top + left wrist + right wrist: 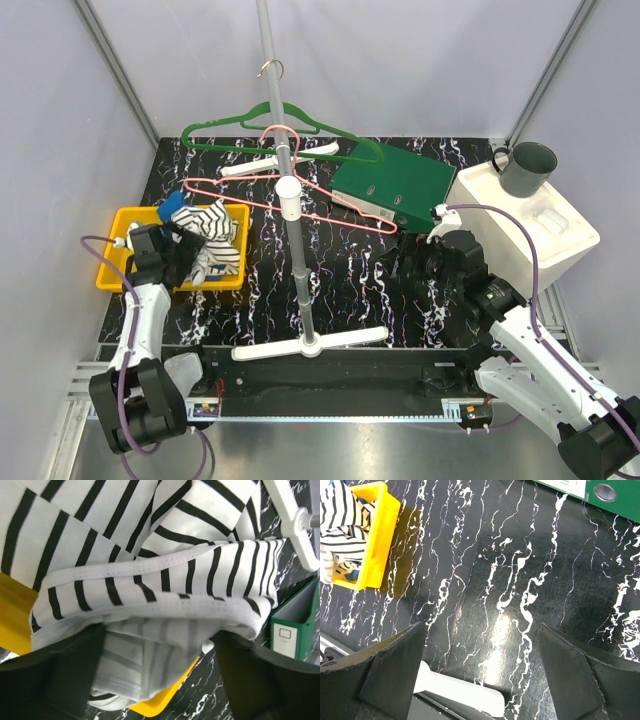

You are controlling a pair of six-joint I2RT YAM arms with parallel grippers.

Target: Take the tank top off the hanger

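- The bench (350, 290) is black with white veins and carries everything else.
- A white rack (300, 270) stands in the middle of it, its pole rising toward the top camera.
- A green binder (395, 180) lies flat to the right of the pole, at the back.
- A white box (575, 240) sits at the right edge, just beside the binder.
- A yellow bin (125, 222) sits at the left edge, well apart from the rack.
- A green hanger (335, 131) and a pink hanger (240, 198) hang at the pole, the green one farther back.
- The tank top (215, 240), white with black stripes, lies crumpled in the bin, well apart from both hangers.
- A grey mug (527, 168) stands upright on the box's back corner.
- The left hand (185, 250) is at the bin, against the tank top. In the wrist view its fingers (60, 675) stand wide apart, with folds of the cloth bunched between them but not pinched.
- The right hand (420, 265) hangs over bare bench in front of the binder, its fingers (385, 675) spread wide and holding nothing.
- A blue item (172, 205) peeks out at the bin's back, touching the tank top.
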